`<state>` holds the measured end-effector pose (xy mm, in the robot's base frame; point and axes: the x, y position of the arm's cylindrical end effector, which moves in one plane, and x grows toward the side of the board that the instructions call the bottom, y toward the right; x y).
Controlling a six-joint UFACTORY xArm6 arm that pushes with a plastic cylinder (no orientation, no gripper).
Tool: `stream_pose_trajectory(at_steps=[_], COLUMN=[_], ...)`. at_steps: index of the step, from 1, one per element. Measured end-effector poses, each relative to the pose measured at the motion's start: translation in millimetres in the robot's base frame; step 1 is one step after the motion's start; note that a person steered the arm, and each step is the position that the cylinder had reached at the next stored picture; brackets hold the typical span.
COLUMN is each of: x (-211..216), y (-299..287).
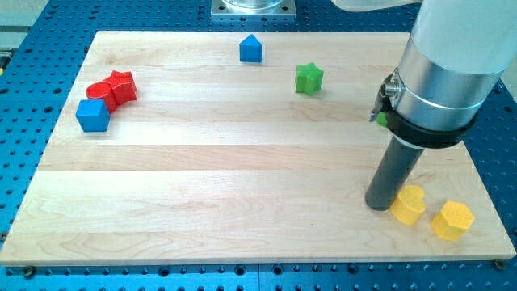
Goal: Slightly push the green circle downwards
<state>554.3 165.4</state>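
Only a small green sliver (380, 119) shows at the view's right, behind my arm's silver collar; it may be the green circle, but most of it is hidden. My tip (380, 205) rests on the board below that sliver. It is just left of a yellow block (409, 204) and touches or nearly touches it. A green star (308, 78) lies up and to the left of the tip, well apart from it.
A second yellow block (451, 221) lies near the board's bottom right corner. A blue house-shaped block (251, 49) sits at the top centre. A red star (122, 85), a red circle (98, 90) and a blue cube (93, 115) cluster at the upper left.
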Motion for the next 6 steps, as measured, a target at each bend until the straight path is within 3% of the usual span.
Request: stream_pose_trajectory(at_steps=[2,3,4,5,6], x=[-113.5,-184.6,-193.8,-104.1,-59.8], y=[-63.5,-10.1,53.7,5.2,-2.4])
